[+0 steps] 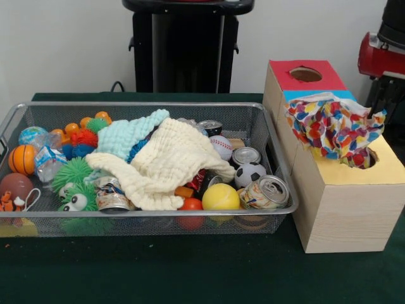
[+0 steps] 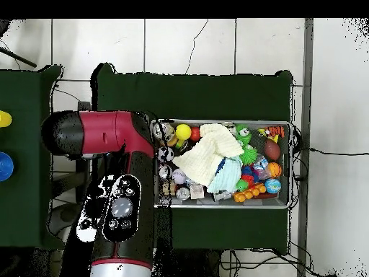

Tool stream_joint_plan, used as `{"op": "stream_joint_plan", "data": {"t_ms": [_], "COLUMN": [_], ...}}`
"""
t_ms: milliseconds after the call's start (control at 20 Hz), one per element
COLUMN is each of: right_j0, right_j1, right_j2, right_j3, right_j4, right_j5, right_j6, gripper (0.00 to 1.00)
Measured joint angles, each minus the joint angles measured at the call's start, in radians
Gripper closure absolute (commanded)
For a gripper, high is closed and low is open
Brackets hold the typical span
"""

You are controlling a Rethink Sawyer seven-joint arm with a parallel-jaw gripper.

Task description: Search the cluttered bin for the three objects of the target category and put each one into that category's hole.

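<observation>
On the green counter (image 1: 190, 272) sits the cluttered bin (image 1: 152, 105), a wire-mesh basket holding balls, cans, a cream waffle cloth (image 1: 166, 166) and a mint-green cloth (image 1: 130, 134). Just beside it, at the picture's right in the front view, stands a wooden box (image 1: 345, 202) with holes in its coloured top. A white fabric piece with coloured spots (image 1: 330, 126) lies bunched on that box, its lower end in the yellow section's hole. From overhead, the red and black arm (image 2: 119, 155) covers the box, and the gripper is hidden beneath it, so whether it is open or closed cannot be told.
</observation>
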Motion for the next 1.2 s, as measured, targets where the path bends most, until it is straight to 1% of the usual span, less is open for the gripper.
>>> {"op": "stream_joint_plan", "data": {"t_ms": [350, 850, 1200], "right_j0": [0.009, 0.008, 0.008], "right_j1": [0.004, 0.023, 0.056], "right_j2": [-0.015, -0.023, -0.023], "right_j3": [0.0, 0.0, 0.0], "right_j4": [0.03, 0.039, 0.039], "right_j5": [0.0, -0.002, -0.043], "right_j6": [0.018, 0.018, 0.018], "gripper": [1.0, 1.0, 1.0]}}
